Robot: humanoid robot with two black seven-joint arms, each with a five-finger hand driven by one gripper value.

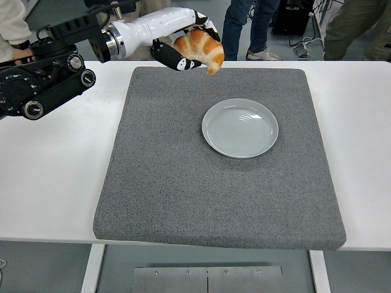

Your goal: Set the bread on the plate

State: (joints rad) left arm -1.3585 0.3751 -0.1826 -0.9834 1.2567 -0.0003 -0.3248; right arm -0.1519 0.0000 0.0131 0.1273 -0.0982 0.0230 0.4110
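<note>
Starting at the near edge, the white table (49,183) carries a large square grey felt mat (183,183) that covers most of its middle. On the mat, right of centre and toward the far half, sits a round pale grey glazed plate (240,128); its surface is bare, with light reflecting off its far rim. Farther back, the robot's left arm (55,79), black at the forearm with a white wrist section, reaches in from the left edge across the table's far left corner. Its left hand (183,46), white with black fingers, is closed around a golden-brown curved croissant (200,49), with fingers (177,63) under the pastry and others above it. The croissant hangs in the air over the mat's far edge, left of and beyond the plate, well apart from it; one tip points down and to the right. Beyond the table, the legs of several standing people (247,27) show along the top of the view, with a sleeve (12,24) at the upper left corner.
</note>
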